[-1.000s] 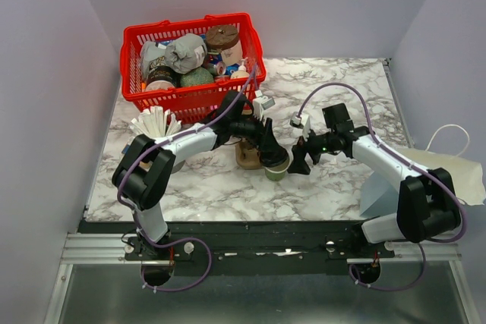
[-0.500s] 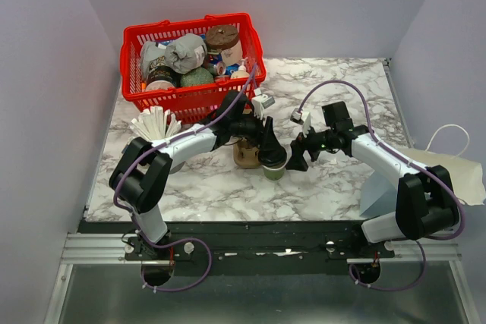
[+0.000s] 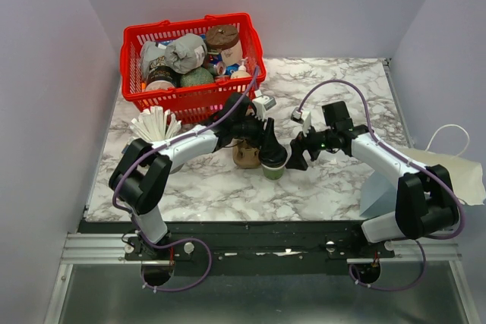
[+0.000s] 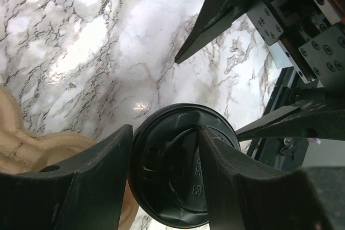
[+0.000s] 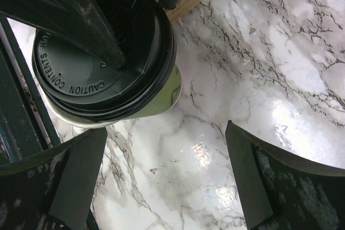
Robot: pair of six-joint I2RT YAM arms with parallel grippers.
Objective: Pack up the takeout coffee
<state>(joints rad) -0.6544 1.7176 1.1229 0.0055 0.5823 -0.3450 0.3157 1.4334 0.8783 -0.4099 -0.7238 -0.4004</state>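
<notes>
The takeout coffee (image 3: 273,168), a green paper cup (image 5: 161,99) under a black lid (image 4: 172,176), is upright near the middle of the marble table. My left gripper (image 3: 269,151) is shut on its top; in the left wrist view (image 4: 164,133) one finger presses the lid's side and the other lies across the lid. My right gripper (image 3: 295,158) is open just right of the cup, a little apart from it. In the right wrist view (image 5: 166,133) there is only marble between its fingers.
A brown cardboard cup carrier (image 3: 246,156) lies against the cup's left side. A red basket (image 3: 190,98) full of goods is at the back left. A metal cup of white stirrers (image 3: 156,123) is at the left, a pale paper bag (image 3: 425,176) at the right edge.
My left gripper has kept the cup almost where it was. The right gripper has hardly moved, still open.
</notes>
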